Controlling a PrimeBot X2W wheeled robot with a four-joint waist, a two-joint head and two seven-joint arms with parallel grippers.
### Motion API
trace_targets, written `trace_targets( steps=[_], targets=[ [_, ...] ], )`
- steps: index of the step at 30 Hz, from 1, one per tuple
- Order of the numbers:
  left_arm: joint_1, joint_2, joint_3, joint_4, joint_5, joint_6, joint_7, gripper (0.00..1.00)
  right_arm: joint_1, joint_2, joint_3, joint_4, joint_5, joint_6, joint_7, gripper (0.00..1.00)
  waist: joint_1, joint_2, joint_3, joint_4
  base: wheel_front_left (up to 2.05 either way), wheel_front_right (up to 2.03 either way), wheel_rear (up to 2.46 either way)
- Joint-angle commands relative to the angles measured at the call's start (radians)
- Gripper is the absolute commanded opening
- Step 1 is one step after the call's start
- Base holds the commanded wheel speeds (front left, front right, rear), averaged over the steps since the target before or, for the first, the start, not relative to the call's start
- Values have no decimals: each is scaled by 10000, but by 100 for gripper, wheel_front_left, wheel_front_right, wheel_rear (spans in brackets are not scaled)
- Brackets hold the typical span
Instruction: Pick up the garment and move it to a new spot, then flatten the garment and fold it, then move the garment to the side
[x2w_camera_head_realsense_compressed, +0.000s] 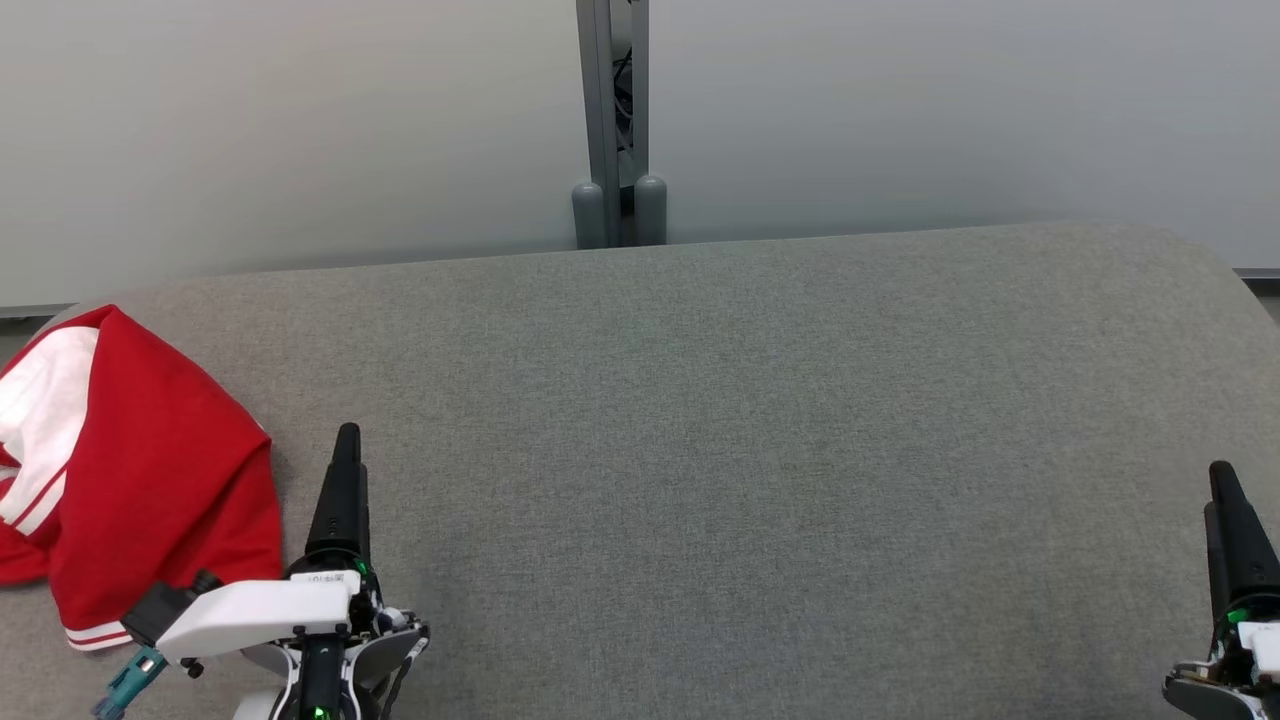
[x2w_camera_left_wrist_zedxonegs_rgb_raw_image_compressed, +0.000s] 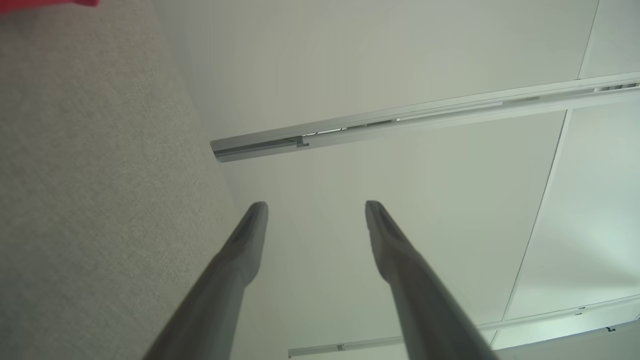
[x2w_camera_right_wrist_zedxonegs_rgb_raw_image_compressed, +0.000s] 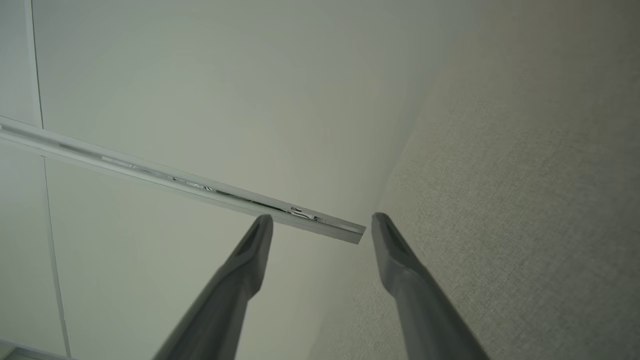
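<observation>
Grey fabric-covered desk (x2w_camera_head_realsense_compressed: 700, 420), pale wall behind. Crumpled red garment with white stripes (x2w_camera_head_realsense_compressed: 150, 470) sits at the desk's left edge, just left of the left hand (x2w_camera_head_realsense_compressed: 345, 445). The right hand (x2w_camera_head_realsense_compressed: 1222, 480) is way off. Both hands are spread wide, holding nothing.

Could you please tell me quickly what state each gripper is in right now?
Left gripper: open, empty; not holding the red and white garment.
Right gripper: open, empty.
</observation>
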Motion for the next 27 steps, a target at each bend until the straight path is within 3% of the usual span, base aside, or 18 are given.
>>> trace_targets(
  steps=[1, 16, 27],
  targets=[
    [-155, 18, 240, -239, 315, -8, -68, 100, -330, -66, 23, -258, -428, 29, -138, 100, 0, 0, 1, 11, 0, 0, 0],
    [26, 24, 1402, -732, 2018, -11, -336, 100, -914, 98, 1046, -861, -4005, 34, -670, 100, 0, 0, -13, 104, 0, 0, 0],
    [235, 30, 2081, -1319, 3306, -13, -497, 100, -1288, 203, 1918, -1188, -5980, 38, -990, 100, 0, 0, 5, 201, 0, 0, 0]
  ],
)
